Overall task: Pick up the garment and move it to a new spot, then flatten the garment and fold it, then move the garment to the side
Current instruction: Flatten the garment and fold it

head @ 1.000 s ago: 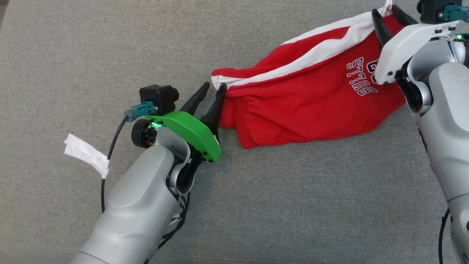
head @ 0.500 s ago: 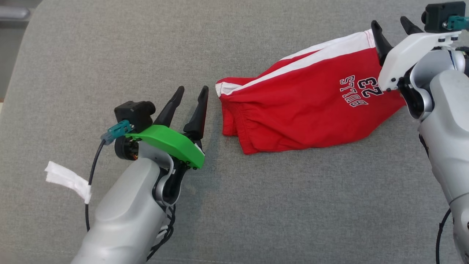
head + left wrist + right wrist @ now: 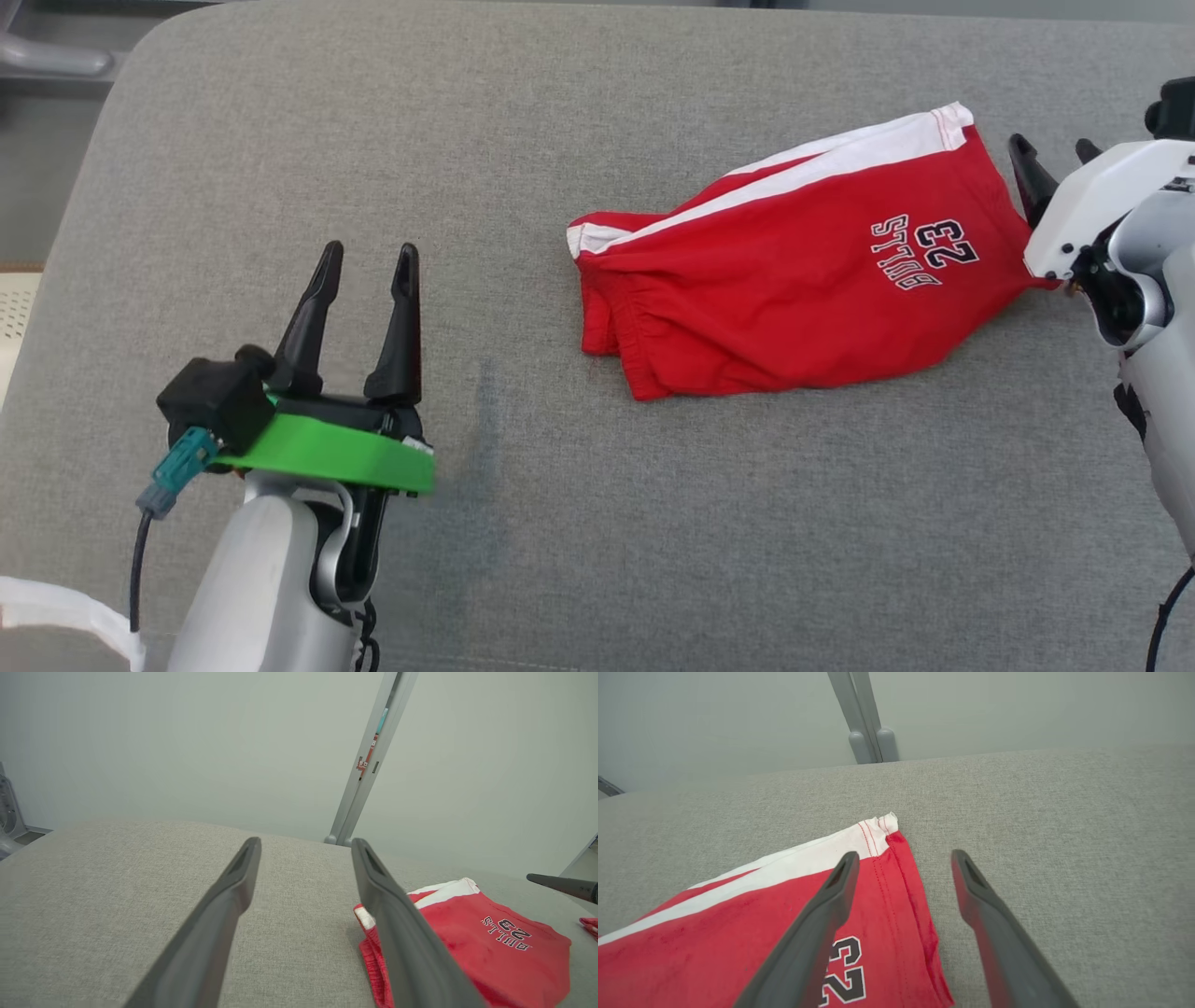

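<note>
Red shorts (image 3: 794, 280) with a white side stripe and "BULLS 23" print lie folded on the grey cushion (image 3: 597, 523), right of centre. My left gripper (image 3: 366, 259) stands open at the lower left, well apart from the shorts' left end, with nothing between its fingers. At the right edge my right gripper (image 3: 1053, 151) is open beside the shorts' right hem. In the right wrist view the right gripper (image 3: 903, 857) straddles the hem of the shorts (image 3: 738, 933); in the left wrist view the shorts (image 3: 490, 947) lie right of the left gripper (image 3: 306, 844).
The cushion's rounded far-left corner (image 3: 140, 56) drops to floor and a grey metal part (image 3: 47, 56). A grey upright post (image 3: 369, 760) stands behind the cushion against a pale wall. A white tape tag (image 3: 56, 602) hangs on my left arm's cable.
Both grippers have let go of the shorts and drawn back, the left far to the lower left, the right to the right. The shorts now lie flat. The head camera has shifted.
</note>
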You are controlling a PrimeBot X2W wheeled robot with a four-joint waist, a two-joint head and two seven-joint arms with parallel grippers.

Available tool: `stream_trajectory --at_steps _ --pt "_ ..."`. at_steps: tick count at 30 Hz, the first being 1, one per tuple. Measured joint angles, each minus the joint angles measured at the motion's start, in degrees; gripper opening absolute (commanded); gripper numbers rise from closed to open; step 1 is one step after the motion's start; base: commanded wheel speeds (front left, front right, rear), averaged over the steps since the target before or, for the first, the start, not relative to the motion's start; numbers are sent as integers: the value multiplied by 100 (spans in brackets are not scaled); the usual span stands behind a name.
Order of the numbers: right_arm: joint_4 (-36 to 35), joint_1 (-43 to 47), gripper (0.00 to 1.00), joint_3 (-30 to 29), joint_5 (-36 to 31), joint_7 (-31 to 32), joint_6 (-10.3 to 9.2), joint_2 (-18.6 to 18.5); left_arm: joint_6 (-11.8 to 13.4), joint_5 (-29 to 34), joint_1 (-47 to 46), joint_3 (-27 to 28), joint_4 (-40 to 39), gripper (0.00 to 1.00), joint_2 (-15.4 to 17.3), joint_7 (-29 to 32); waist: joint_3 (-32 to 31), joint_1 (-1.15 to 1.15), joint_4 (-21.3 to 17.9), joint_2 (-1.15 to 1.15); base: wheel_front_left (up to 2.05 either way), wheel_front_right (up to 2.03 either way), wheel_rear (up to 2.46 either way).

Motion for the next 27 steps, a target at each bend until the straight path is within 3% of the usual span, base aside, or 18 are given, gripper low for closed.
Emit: stream_trajectory --at_steps 6,22,23,24,25,27 --pt "381 -147 100 -219 -114 104 0 -42 -30 288 287 460 -140 100 -185 0 194 0 142 0 0 0 0" --pt "1424 -568 100 -534 -630 534 -3 13 -31 253 510 617 -314 100 -252 0 521 0 563 0 0 0 0" --pt "1455 -584 90 -533 -642 586 -5 30 -32 253 524 621 -319 100 -254 0 521 0 573 0 0 0 0" --pt "1473 -597 6 -539 -645 593 -5 40 -32 253 540 623 -319 100 -254 0 519 0 576 0 0 0 0" --pt "1489 -604 0 -550 -650 587 -5 47 -32 253 553 625 -315 100 -254 0 515 0 576 0 0 0 0" --pt "1517 -604 0 -537 -679 563 -4 68 -32 252 556 645 -308 100 -253 0 495 0 573 0 0 0 0"
